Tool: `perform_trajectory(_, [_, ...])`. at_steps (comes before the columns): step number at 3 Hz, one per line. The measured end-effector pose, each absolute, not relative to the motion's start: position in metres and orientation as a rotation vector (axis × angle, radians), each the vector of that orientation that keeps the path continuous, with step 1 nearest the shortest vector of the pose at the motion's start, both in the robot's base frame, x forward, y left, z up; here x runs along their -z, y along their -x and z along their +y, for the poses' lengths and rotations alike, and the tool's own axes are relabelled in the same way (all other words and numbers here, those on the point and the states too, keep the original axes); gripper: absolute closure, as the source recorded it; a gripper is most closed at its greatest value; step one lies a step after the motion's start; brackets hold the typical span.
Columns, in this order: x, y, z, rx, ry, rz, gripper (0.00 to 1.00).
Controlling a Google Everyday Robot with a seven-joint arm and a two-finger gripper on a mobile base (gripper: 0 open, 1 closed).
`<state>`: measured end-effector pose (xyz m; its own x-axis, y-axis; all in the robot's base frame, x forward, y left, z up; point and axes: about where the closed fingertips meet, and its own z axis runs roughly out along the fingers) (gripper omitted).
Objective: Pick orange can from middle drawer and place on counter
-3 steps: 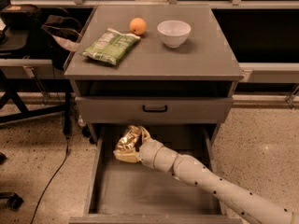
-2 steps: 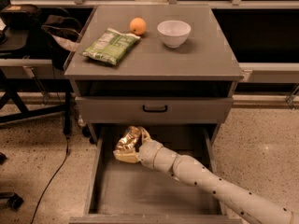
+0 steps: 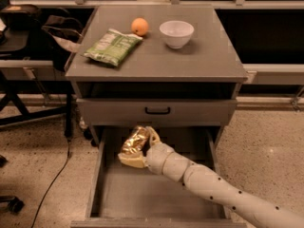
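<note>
The middle drawer (image 3: 142, 194) is pulled open at the bottom of the grey cabinet. My white arm reaches in from the lower right. At its end the gripper (image 3: 137, 147) is shut on the orange can (image 3: 134, 139), a shiny, dented golden can held near the drawer's back left part, above the floor. The counter (image 3: 190, 56) is the flat grey top of the cabinet, above the closed drawer front with a black handle (image 3: 157, 110).
On the counter lie a green snack bag (image 3: 113, 46), a round orange fruit (image 3: 139, 26) and a white bowl (image 3: 176, 33). A black chair with bags (image 3: 28, 27) stands to the left. A cable (image 3: 54, 179) runs over the speckled floor.
</note>
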<state>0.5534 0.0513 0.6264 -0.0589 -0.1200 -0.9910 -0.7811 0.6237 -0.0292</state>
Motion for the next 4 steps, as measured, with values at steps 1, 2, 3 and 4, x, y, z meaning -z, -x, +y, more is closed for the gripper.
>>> perform_trajectory(1, [-0.649,-0.546,0.046,-0.608,0.781,1.540,1.00])
perform_trajectory(2, [-0.682,-0.545,0.043,-0.569,0.775,1.495,1.00])
perform_trajectory(3, [-0.717,-0.551,0.041,-0.507,0.773,1.468,1.00])
perform_trajectory(4, [-0.760,-0.556,0.040,-0.434,0.774,1.408,1.00])
